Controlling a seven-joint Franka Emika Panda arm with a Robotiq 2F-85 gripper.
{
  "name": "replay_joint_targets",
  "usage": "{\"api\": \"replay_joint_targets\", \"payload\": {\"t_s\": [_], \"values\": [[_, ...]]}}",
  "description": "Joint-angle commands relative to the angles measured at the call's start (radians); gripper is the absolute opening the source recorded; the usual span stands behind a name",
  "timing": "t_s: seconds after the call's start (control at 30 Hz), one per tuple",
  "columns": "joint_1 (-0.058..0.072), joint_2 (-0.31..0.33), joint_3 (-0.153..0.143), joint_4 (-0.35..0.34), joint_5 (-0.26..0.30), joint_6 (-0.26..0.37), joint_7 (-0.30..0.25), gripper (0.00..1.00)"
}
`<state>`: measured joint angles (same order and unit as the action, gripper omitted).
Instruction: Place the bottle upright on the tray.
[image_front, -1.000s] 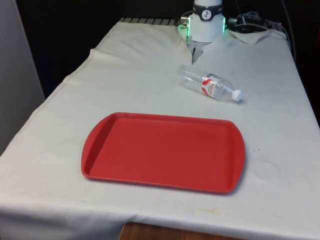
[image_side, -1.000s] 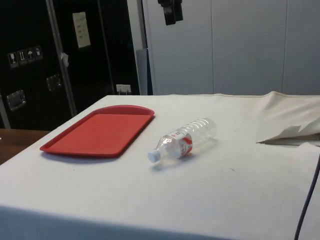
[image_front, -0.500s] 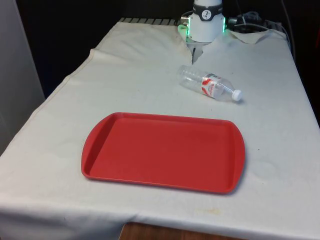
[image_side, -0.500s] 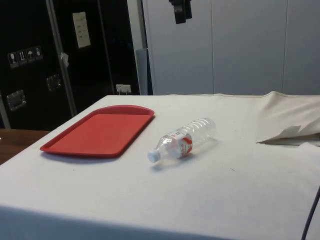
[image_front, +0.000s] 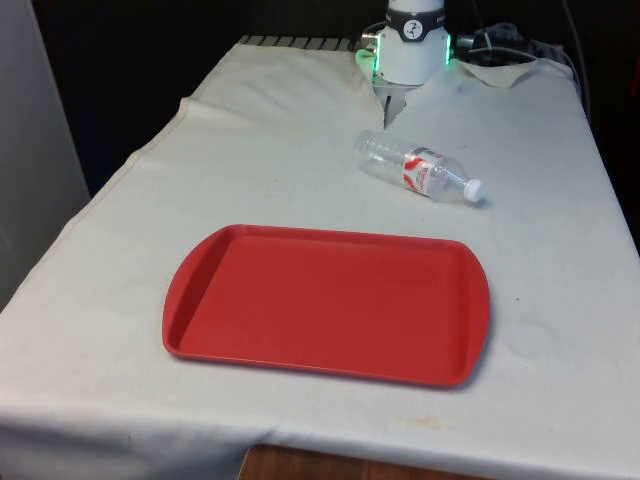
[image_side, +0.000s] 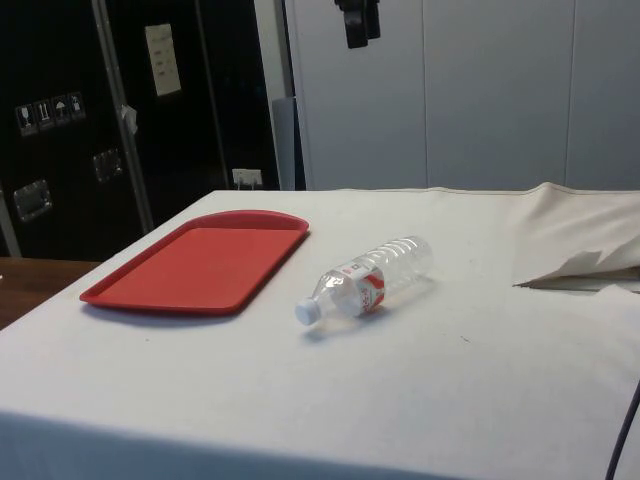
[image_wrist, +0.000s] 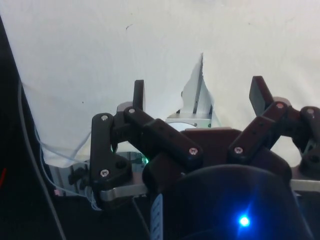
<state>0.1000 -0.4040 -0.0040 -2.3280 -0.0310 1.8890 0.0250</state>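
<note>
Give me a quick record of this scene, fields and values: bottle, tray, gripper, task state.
bottle: bottle lying on its side on the cloth, white cap on, off the tray
tray: red tray, nothing on it
gripper: gripper high above the table, jaws open, holding nothing
task state: bottle not yet grasped

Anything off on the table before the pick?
Only the bottle: it lies on its side on the cloth, cap on, off the red tray, which holds nothing. No spill shows. The gripper is open, high above the table.
</note>
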Motion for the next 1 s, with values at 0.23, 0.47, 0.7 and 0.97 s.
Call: {"api": "replay_joint_targets", "payload": {"t_s": [0.23,0.47,0.7,0.97], "values": [[0.000,-0.002,0.011,-0.007,0.000,0.033,0.014,1.00],[0.001,-0.007,0.021,-0.020,0.002,0.049,0.022,1.00],[0.003,-0.002,0.046,-0.027,0.003,0.058,0.026,1.00],[0.003,0.006,0.080,-0.031,0.000,0.069,0.025,1.00]]}}
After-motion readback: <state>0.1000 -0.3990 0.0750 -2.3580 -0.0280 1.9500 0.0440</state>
